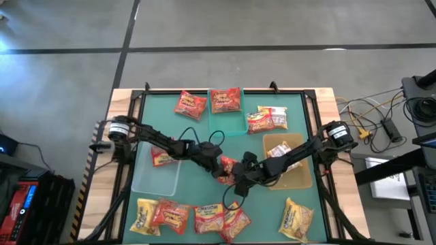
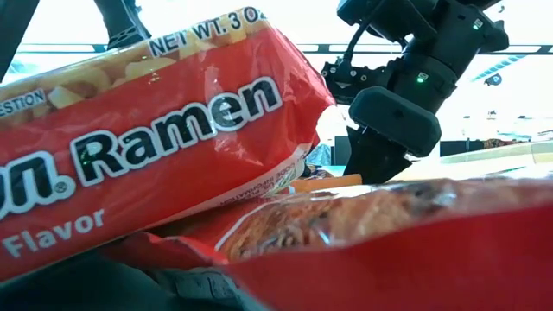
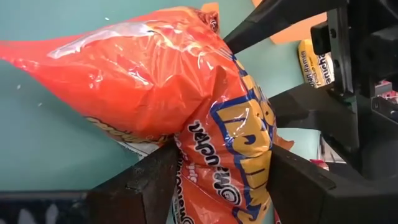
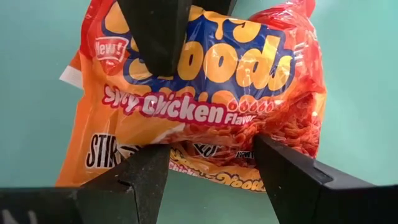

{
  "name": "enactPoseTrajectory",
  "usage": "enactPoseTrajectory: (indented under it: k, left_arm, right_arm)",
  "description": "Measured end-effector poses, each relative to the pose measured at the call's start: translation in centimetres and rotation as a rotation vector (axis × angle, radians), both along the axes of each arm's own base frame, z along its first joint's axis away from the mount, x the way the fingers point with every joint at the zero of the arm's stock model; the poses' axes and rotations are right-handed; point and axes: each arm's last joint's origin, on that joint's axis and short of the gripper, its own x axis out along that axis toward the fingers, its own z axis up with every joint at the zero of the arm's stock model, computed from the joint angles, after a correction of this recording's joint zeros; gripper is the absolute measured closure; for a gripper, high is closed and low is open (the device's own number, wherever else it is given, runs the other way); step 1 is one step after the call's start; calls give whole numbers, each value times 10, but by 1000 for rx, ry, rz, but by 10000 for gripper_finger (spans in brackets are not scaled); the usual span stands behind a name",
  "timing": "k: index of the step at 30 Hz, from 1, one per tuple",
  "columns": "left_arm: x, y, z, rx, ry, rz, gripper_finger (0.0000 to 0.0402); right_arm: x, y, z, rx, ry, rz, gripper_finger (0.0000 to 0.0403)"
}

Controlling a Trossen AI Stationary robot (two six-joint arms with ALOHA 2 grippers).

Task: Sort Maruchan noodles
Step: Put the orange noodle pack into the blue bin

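One Maruchan noodles packet sits at mid-table: an orange-and-red Spicy Chicken one [image 4: 186, 93]. My left gripper [image 3: 224, 165] reaches in from the left and is shut on the orange packet [image 3: 242, 143]; its red end [image 3: 137, 81] bulges beside the fingers. My right gripper [image 4: 211, 165] comes from the right and is shut on the same packet. In the low view, packets [image 2: 155, 147] close to the lens hide the hold. My left gripper pinches the orange packet's logo end [image 3: 239, 174] between its two fingers [image 3: 149, 186], slanting down from the table's left. The wrapper is bunched and creased between them. I cannot tell whether it is clear of the table. My right gripper clamps the packet's edge nearest it, slanting down from the table's right. Both fingers bear on the orange packet's lower part. The printed face is turned up toward the wrist.
More packets lie along the far side [image 1: 191, 104], [image 1: 267, 118] and in a row at the near edge [image 1: 170, 216], [image 1: 296, 218]. A teal bin [image 1: 228, 129] holds one [image 1: 225, 100], a clear bin [image 1: 157, 180] another [image 1: 162, 158], and a tan bin [image 1: 300, 178] stands right of centre.
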Motion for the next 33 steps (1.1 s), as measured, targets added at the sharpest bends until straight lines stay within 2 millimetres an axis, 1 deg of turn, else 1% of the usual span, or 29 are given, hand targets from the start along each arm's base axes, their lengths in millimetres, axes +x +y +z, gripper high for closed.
enactPoseTrajectory:
  k: [2,5,14,18,23,28,33]
  left_arm:
    - [0,1,0,0,9,0,203]
    - [0,1,0,-1,13,-2,226]
    - [-1,1,-1,38,4,-42,317]
    - [-2,1,-1,54,-3,-70,342]
    - [-3,1,2,78,-18,-91,351]
    - [-6,2,9,108,-19,-110,354]
    - [-7,4,14,125,-27,-113,354]
  right_arm:
    - [1,0,1,-4,-1,7,179]
    - [1,1,5,-1,12,19,179]
    - [2,2,40,15,52,35,179]
    - [1,2,51,1,94,36,179]
    - [-2,2,61,-10,126,36,179]
    - [-10,1,71,-16,157,31,179]
    - [-18,1,85,15,133,-5,179]
